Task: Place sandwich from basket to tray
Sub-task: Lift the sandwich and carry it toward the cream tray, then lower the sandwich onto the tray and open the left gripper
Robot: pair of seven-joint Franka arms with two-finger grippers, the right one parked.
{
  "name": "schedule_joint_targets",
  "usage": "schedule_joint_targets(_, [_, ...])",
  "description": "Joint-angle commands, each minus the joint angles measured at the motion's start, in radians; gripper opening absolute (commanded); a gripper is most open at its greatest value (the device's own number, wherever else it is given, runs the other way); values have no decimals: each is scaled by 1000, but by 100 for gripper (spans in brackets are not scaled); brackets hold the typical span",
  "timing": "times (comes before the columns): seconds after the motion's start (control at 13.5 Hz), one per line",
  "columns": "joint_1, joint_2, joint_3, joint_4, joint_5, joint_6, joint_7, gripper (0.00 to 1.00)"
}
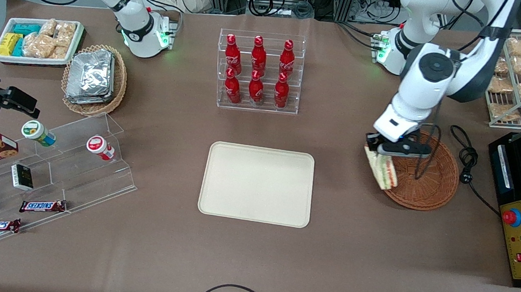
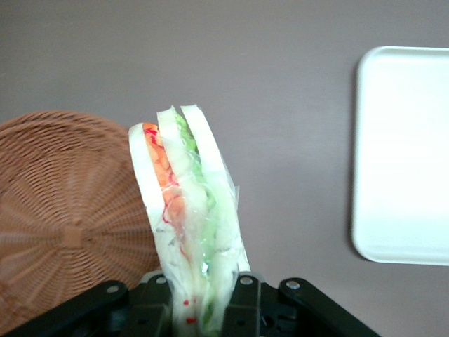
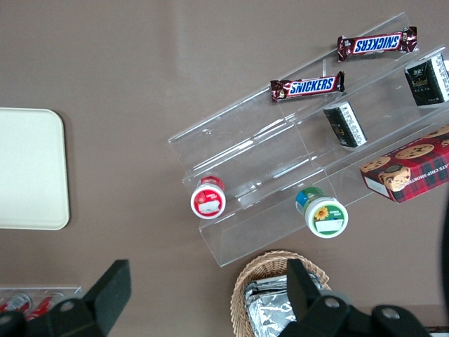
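The gripper (image 1: 376, 148) was closed on the sandwich (image 1: 382, 169), holding it above the basket (image 1: 433, 183) rim, apart from the tray (image 1: 257, 184).

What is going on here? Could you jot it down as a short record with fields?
Held item: sandwich, clamped in the gripper
Gripper position: raised at the basket's edge nearest the tray
Basket: nothing left in it
Tray: bare, toward the parked arm from the basket
Stage: sandwich lifted, not yet over the tray
Nearby: rack of red bottles, farther from the front camera than the tray
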Motion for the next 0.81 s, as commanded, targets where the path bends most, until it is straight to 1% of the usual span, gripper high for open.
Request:
schedule_joint_targets(0.0, [-2,123,-69,135,13,-34,-10,0])
schedule_joint_targets(0.15, [-7,186,-114,198,16,-35,-10,0])
schedule_joint_targets(0.3, [-59,260,-120,265,19,-35,-13,0])
schedule_joint_targets(0.37, [-68,303,-120,296,35,-35,-13,0])
schedule_joint_targets(0.44, [-71,355,-120,334,66,-35,-20,0])
schedule_joint_targets(0.59, [-125,425,-119,382,121,-35,-75,0])
schedule_joint_targets(0.74, [-142,511,-119,446,218,-35,-147,0])
